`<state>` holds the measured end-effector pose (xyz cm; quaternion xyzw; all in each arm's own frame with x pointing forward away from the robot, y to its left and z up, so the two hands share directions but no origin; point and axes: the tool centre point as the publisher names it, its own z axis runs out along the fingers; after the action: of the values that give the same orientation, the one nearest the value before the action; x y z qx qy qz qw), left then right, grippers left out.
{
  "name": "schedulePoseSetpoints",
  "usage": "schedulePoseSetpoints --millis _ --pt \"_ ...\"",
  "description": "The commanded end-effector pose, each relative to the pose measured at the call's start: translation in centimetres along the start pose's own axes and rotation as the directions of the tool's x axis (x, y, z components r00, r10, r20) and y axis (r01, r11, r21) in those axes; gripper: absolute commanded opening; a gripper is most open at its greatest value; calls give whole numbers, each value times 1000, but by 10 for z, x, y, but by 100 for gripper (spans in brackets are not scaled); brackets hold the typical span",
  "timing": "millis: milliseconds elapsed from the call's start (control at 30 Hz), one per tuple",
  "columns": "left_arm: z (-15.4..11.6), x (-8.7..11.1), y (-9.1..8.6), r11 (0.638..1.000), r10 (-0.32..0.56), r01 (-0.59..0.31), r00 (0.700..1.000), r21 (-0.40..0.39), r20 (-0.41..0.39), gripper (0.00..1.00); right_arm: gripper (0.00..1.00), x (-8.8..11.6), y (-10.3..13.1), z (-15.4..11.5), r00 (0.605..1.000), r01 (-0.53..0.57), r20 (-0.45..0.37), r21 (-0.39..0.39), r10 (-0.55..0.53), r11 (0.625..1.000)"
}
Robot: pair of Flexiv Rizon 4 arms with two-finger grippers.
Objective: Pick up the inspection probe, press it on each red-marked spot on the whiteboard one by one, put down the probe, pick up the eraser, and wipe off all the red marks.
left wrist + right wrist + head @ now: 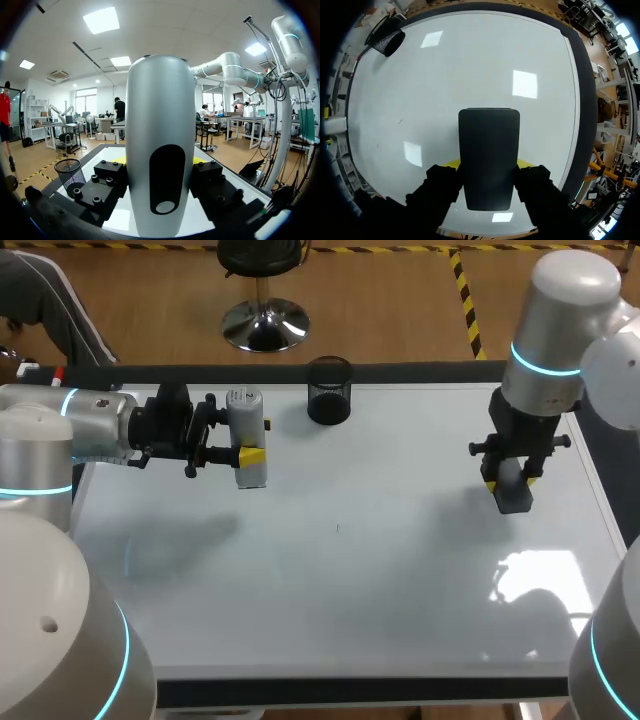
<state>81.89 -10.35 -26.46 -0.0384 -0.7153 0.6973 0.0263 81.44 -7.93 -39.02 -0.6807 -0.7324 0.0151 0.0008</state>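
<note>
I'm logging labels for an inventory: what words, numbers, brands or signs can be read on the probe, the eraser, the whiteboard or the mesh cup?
No readable text on any of them.
inspection probe: plain grey shell with a dark oval inset, no print.
eraser: plain dark face, no label.
whiteboard: only a small dark stroke, not a character.
black mesh cup: no label visible.

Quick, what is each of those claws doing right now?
Left gripper: shut on the inspection probe.
Right gripper: shut on the eraser.
</note>
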Motion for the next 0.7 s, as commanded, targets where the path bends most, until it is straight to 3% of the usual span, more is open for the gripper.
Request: schedulePoseSetpoints --millis 33,700 --pt "1 0 0 1000 2 -2 1000 2 1 0 0 -5 0 10 1000 -1 0 2 1 1000" --pt "1 0 0 1000 2 -2 1000 2 1 0 0 -27 -6 31 1000 -2 -18 15 2 1000"
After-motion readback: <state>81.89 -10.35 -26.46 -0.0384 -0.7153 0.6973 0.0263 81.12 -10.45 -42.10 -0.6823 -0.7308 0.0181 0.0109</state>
